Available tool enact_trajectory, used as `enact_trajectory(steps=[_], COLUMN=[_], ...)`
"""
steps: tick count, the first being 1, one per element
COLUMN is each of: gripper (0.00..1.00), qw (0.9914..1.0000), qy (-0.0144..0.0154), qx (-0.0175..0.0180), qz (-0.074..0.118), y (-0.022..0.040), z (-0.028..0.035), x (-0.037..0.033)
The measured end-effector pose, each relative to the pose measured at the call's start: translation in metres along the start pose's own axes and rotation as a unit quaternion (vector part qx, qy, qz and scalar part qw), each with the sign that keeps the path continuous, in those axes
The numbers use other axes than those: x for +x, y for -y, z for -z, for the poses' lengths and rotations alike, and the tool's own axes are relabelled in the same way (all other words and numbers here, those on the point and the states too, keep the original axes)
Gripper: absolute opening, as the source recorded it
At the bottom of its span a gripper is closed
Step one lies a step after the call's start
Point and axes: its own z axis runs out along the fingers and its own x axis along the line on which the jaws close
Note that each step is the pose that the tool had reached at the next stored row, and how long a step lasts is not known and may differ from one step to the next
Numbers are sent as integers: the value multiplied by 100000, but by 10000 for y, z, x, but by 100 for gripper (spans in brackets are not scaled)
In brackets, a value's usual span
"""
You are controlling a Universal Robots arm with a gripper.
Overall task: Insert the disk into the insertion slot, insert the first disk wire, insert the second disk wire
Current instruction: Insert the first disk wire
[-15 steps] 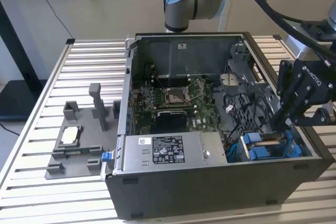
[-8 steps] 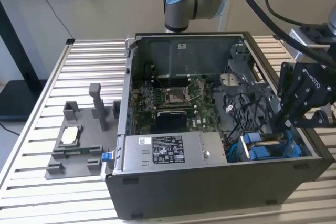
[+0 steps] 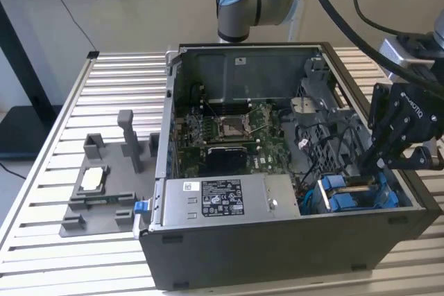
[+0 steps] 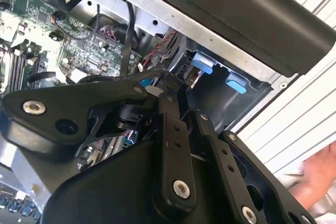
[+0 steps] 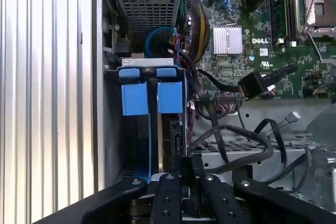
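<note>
Exterior view: an open tower computer case (image 3: 277,254) lies on a slatted metal tabletop (image 3: 48,171), with a silver power-supply box (image 3: 222,199) along its near wall and the motherboard (image 3: 229,136) behind. The insertion slot (image 3: 386,195), a grey cage with blue parts, fills the corner at the exterior view's right. The disk (image 3: 354,186) stands on edge inside it, between the blue pieces. The gripper (image 3: 365,166) reaches down onto that spot. Second wrist view: the gripper (image 4: 170,80) has its fingers drawn together with nothing visibly clamped. The slot's blue tabs (image 4: 202,64) lie just beyond, and a person's hand (image 4: 320,177) is over the slats outside the case. First wrist view: the gripper (image 5: 184,163) is at the disk's (image 5: 174,135) upper edge; contact and seating depth cannot be told. A black cable connector (image 5: 257,83) lies loose over the board, unplugged. Handling, as judged: rigid, dense, fairly heavy for its size, with smooth metal faces, and shock-sensitive. It is best taken by the long edges of its blue frame, not the springy end tabs or the labelled face.
</note>
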Motion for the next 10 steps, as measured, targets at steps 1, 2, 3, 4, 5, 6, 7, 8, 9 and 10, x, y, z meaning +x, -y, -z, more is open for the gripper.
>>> enact_trajectory(steps=[1, 2, 3, 4, 5, 6, 7, 8, 9, 10], gripper=[19, 19, 19, 19, 19, 19, 19, 19, 19, 19], qw=[100000, 100000, 99999, 99999, 99999, 99999, 99999, 99999, 99999, 99999], qy=[-4, 9, 28, 40, 44, 41, 46, 47, 51, 53], qx=[9, 16, 21, 26, 26, 27, 27, 27, 28, 26], qz=[-113, -248, -355, -427, -449, -467, -480, -491, -489, -491], y=[1, 2, 2, 4, 4, 4, 4, 4, 4, 4], z=[-1, -3, -7, -10, -11, -11, -11, -11, -12, -14], x=[0, 1, 1, 1, 1, 1, 1, 1, 1, 1])
